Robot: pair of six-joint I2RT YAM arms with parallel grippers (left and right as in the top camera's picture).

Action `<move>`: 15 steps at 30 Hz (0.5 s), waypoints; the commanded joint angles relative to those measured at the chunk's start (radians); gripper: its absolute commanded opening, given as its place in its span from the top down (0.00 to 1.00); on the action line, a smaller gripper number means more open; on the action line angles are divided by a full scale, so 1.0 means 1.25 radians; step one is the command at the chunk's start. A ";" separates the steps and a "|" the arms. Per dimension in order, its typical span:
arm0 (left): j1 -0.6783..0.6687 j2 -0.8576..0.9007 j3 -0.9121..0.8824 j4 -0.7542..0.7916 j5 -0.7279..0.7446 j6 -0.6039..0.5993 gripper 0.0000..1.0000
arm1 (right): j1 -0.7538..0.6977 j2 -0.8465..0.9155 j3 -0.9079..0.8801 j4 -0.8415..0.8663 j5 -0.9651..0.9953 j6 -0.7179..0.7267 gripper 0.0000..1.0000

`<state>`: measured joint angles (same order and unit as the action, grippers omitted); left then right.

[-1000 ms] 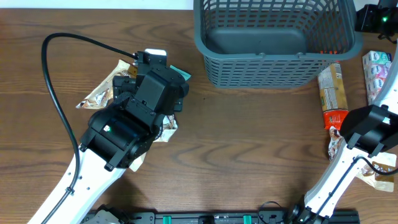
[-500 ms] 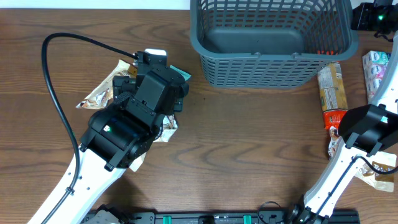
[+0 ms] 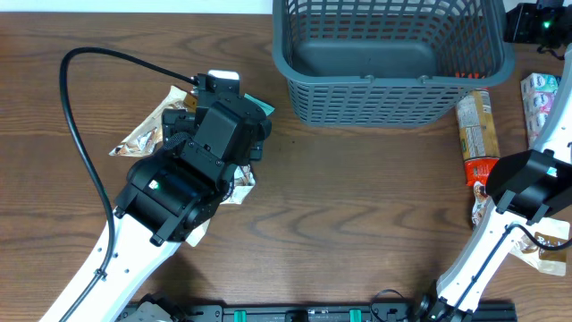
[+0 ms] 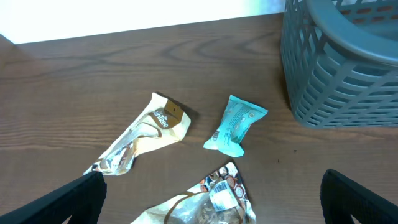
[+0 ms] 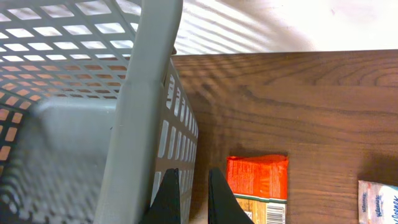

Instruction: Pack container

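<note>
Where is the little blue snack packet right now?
In the left wrist view, the blue packet lies flat on the table's left side, between the cream packet and the container, touching neither.

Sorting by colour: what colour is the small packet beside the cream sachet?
The packet is teal; left wrist view.

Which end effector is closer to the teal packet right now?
Left. The left end effector is open right over the teal packet; the right end effector is shut beside the basket's right wall, far from that packet.
</note>
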<state>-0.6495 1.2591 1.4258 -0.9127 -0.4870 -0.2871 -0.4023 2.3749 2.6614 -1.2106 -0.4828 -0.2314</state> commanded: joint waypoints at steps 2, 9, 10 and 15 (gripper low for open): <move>0.004 -0.004 -0.001 -0.002 -0.019 0.005 0.01 | 0.023 0.000 0.004 0.000 -0.040 -0.007 0.98; 0.004 -0.004 -0.001 -0.002 -0.019 0.005 0.01 | 0.035 0.000 0.004 0.006 -0.039 -0.007 0.98; 0.004 -0.004 -0.001 -0.002 -0.019 0.005 0.01 | 0.034 0.000 0.004 0.008 -0.039 -0.007 0.99; 0.004 -0.004 -0.001 -0.002 -0.019 0.005 0.01 | 0.034 0.000 0.004 0.012 -0.039 0.001 0.73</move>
<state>-0.6495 1.2591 1.4258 -0.9127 -0.4870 -0.2871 -0.3813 2.3749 2.6614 -1.1965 -0.4892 -0.2264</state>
